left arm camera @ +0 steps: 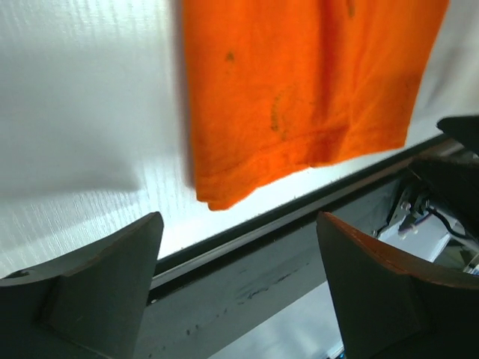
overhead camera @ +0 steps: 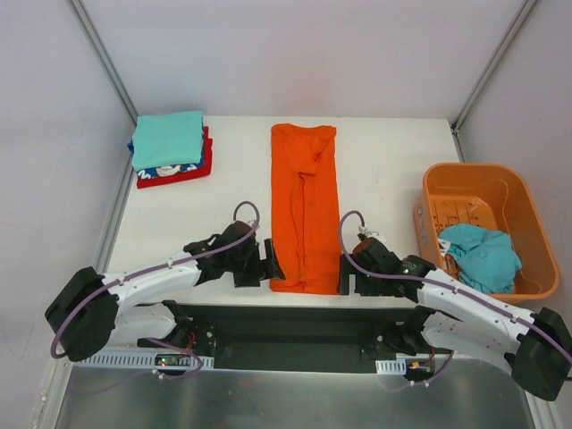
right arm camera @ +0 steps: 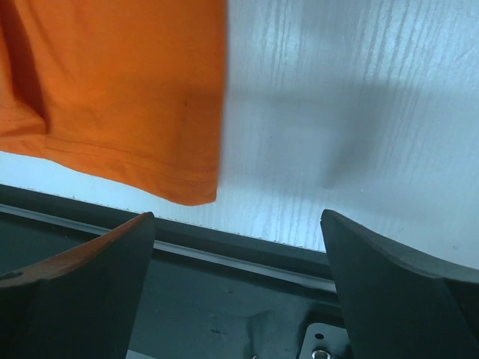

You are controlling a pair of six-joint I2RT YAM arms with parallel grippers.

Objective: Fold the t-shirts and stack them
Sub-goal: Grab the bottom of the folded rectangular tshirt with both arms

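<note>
We list orange t-shirt (overhead camera: 304, 207), long strip reaching table (overhead camera: 179, 223) near edge | left gripper (overhead camera: 269, 261) and right gripper (overhead camera: 346, 278) flank hem, both released, empty.

White table (overhead camera: 232, 192) with a faint wood-grain finish, and an orange plastic basket (overhead camera: 469, 167) sitting near its right edge (rounded corners, slotted bottom). Plain white wall panels (overhead camera: 295, 54) box it in.
</note>
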